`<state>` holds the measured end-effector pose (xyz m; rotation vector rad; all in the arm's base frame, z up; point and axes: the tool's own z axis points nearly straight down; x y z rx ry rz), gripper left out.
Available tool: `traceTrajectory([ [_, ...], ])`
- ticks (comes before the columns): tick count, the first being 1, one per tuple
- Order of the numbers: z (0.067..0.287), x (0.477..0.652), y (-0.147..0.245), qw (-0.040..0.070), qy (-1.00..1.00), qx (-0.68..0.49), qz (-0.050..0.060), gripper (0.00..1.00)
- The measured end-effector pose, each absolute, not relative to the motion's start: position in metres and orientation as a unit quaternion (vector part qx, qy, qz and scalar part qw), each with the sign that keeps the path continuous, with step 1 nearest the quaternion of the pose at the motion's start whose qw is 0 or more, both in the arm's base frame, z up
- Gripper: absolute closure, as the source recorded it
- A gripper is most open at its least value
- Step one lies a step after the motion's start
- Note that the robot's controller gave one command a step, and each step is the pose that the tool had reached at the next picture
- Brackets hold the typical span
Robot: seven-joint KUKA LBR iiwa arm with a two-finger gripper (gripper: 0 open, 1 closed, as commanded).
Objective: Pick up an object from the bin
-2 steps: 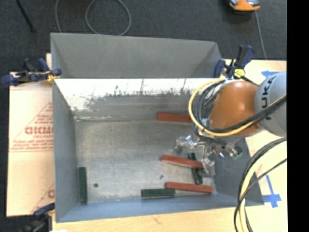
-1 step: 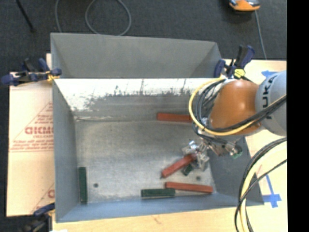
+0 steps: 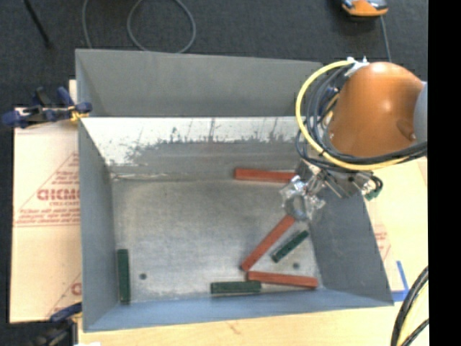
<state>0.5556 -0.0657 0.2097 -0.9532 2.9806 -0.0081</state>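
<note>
Grey metal bin (image 3: 180,222), floor scuffed, bare in middle. Along front wall: front green stick (image 3: 235,288) meeting front red stick (image 3: 282,280); left green stick (image 3: 124,274) in near-left corner. Next, slanted red stick (image 3: 270,243): long, flat, brick-coloured, right of centre, short green stick (image 3: 289,245) just beside. Gripper (image 3: 302,199) over its upper end; spread or pinched, cannot tell. Farther, back red stick (image 3: 264,174) under scratched back wall. Beyond, dark floor (image 3: 238,13).

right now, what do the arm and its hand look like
The wrist wears a rounded, glossy orange cover. Yellow and black cables loop around its edge. Below it sits a small hand of bare silvery-grey metal, with dark fittings behind it. No markings can be made out.
</note>
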Motion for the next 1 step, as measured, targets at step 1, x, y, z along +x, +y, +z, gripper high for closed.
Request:
traceTrajectory([
  [1,0.2046,0.5537,-0.0657,0.002,0.953,-0.304,0.000,0.00],
])
